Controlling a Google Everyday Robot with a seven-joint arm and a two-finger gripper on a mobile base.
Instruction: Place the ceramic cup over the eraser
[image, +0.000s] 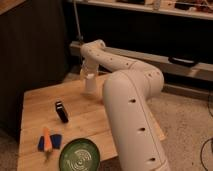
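- Work surface: a light wooden table (35, 100) fills the lower left and centre of the frame. A dark cabinet front (30, 45) stands behind it at the left.
- Arm: a thick white robot arm (131, 105) with rows of small holes rises from the bottom centre. It bends at mid-frame and reaches up and left toward the far edge of the table.
- Gripper: the gripper (88, 71) sits at the end of the arm, left of centre in the upper half of the frame. It points downward, directly above the cup.
- Gripper state: how far it is open cannot be told. Whether it has hold of the cup cannot be told either.
- Task item one: the small plain white tapered ceramic cup (90, 83) is right beneath the gripper, near the table's far edge. Whether its base touches the wood is unclear.
- Task item two: the small black rectangular eraser (61, 111) lies on the table, below and left of the cup and well apart from it. It is uncovered.
- Other items: a blue pad (55, 142) with an orange stick (46, 139) across it lies at the lower left. A round green plate (80, 156) sits just right of the pad at the bottom edge of the frame.
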